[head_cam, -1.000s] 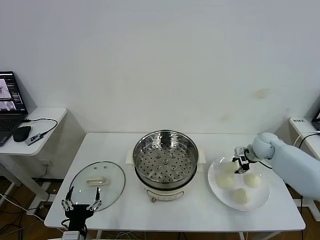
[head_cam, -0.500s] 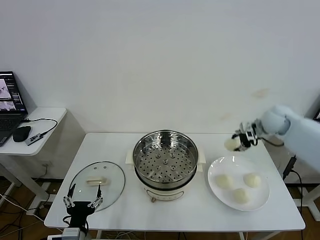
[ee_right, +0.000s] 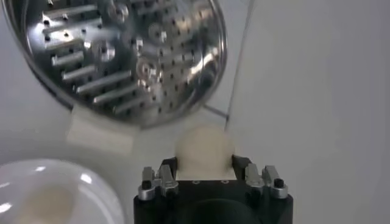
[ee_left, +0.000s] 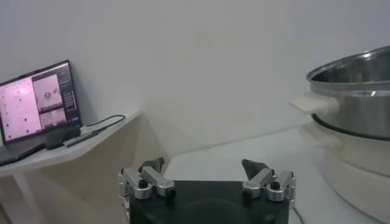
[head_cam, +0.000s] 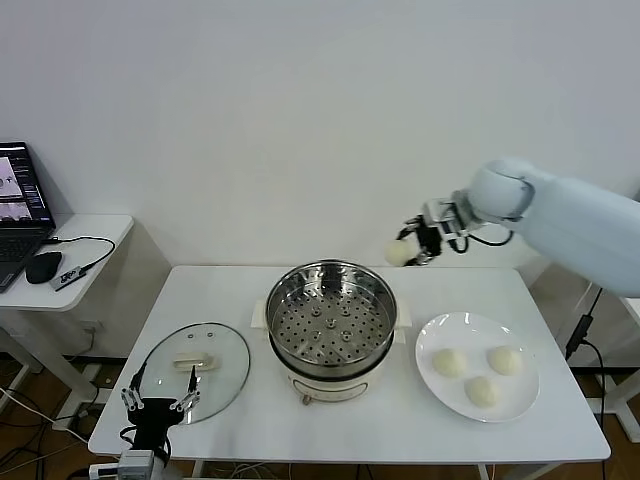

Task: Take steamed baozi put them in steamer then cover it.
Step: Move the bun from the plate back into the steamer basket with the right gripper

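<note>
1. One small round off-white dough bun (head_cam: 398, 253) sits clamped in your right gripper (head_cam: 414, 246), raised beside the far right rim of the round shiny stainless-steel steamer pot (head_cam: 331, 326), likely for lowering onto its bare perforated tray.
2. Three matching buns (head_cam: 482, 391) wait on the flat white plate (head_cam: 431, 372).
3. Your left gripper (head_cam: 159, 406) idles spread wide, near the round clear glass lid (head_cam: 195, 369).
4. No readable writing shows.

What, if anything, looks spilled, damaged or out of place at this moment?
Nothing stands out. The right gripper holds one baozi in the air beside the steamer; three buns sit on the plate. The cover lies flat on the table, near the open left gripper.
</note>
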Robot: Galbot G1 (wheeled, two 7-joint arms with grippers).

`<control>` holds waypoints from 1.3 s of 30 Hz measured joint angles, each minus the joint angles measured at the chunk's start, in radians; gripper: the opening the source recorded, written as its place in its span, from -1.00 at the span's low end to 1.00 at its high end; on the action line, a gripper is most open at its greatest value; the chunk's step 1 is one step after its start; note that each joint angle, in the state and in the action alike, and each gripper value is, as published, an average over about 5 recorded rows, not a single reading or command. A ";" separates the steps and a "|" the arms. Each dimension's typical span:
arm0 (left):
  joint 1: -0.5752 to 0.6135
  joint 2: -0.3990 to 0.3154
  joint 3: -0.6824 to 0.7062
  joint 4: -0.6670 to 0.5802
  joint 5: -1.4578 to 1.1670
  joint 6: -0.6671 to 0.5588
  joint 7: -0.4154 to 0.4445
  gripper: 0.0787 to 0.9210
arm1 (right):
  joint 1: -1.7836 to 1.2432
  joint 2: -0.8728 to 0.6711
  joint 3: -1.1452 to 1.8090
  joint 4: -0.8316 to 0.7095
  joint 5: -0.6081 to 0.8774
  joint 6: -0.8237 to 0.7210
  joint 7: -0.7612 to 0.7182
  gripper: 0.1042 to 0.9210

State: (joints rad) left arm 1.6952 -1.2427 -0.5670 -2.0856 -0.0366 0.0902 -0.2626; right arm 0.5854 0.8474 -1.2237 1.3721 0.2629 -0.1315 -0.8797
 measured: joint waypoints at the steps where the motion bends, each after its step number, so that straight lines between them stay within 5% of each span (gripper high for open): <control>1: 0.000 0.003 -0.003 0.001 0.000 0.000 0.000 0.77 | 0.004 0.020 -0.010 0.000 0.000 0.012 0.007 0.16; 15: 0.008 -0.002 -0.039 -0.003 -0.002 -0.003 -0.002 0.77 | -0.020 0.239 -0.096 -0.084 -0.204 0.262 0.080 0.14; 32: 0.002 -0.007 -0.049 0.000 -0.002 -0.003 -0.002 0.77 | -0.128 0.331 -0.100 -0.206 -0.490 0.494 0.124 0.16; 39: 0.002 -0.006 -0.049 0.000 -0.002 -0.003 -0.002 0.77 | -0.143 0.343 -0.094 -0.226 -0.523 0.533 0.140 0.48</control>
State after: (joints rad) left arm 1.6975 -1.2486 -0.6156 -2.0853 -0.0389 0.0867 -0.2650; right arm 0.4425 1.1903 -1.3173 1.1465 -0.2597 0.4011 -0.7399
